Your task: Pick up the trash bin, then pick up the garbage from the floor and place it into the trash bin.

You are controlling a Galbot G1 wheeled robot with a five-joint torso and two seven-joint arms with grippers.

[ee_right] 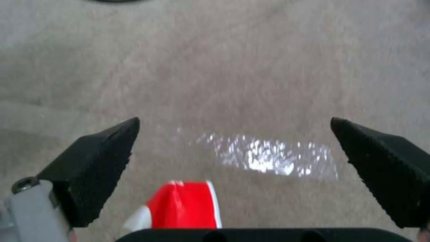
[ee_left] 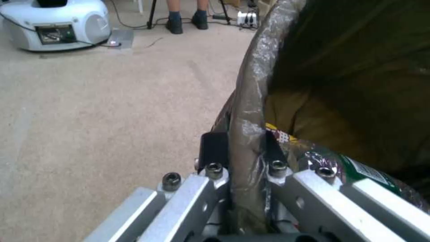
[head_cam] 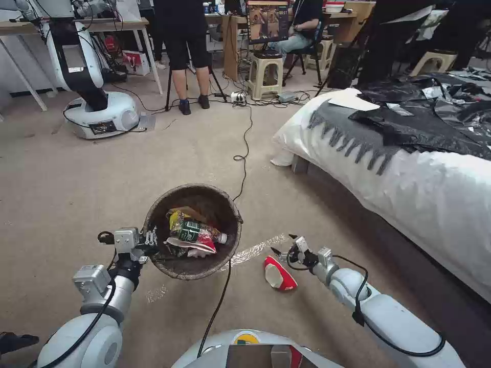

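The trash bin, round and lined with a dark bag, hangs just above the carpet in front of me. My left gripper is shut on its left rim. In the left wrist view the left gripper pinches the bag-covered rim between both fingers. Garbage lies inside the bin: a green-labelled bottle, a yellow wrapper and a red-and-white cup. A crushed red-and-white cup lies on the floor to the right of the bin. My right gripper hovers open just above it, and in the right wrist view the cup sits below the open right gripper.
A shiny clear strip lies on the carpet beside the cup. A black cable runs across the floor past the bin. A bed with white sheets fills the right side. Another robot's base, a stool and a standing person are farther back.
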